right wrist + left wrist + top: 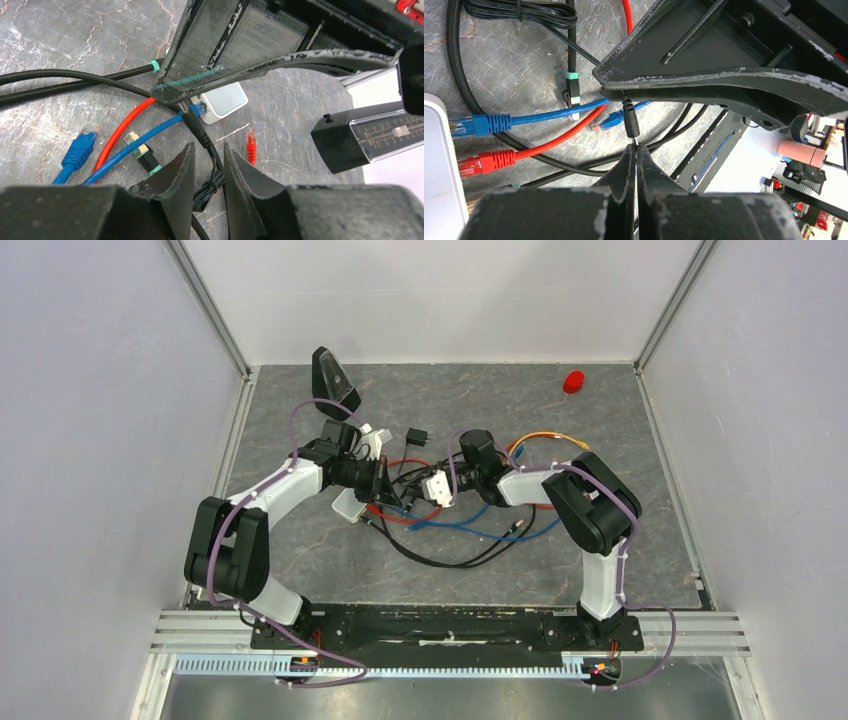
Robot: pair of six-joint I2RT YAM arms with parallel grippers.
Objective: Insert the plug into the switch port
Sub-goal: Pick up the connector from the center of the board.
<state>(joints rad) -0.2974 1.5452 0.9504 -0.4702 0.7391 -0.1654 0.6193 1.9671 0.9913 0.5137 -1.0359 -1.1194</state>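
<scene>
The plug point(631, 122) is a black barrel plug on a thin black cable. My left gripper point(635, 146) is shut on its metal tip, above the mat; in the top view it point(388, 480) is at mid-table. My right gripper point(209, 145) faces it with its jaws apart. The plug's cable point(212, 155) runs loose between them. The plug point(194, 126) shows just ahead of them. The switch, a flat pale box point(436, 165), lies left of my left gripper. A blue point(481, 124) and a red plug point(489, 161) sit in its edge. It also shows under the left arm point(348, 505).
A black wedge-shaped device point(335, 380) stands at the back left. Red, blue and black cables point(470, 535) tangle on the mat between the arms. A loose green-and-black connector point(144, 156), a red plug point(251, 145), an orange cable point(545, 438) and a small red object point(573, 382) lie around.
</scene>
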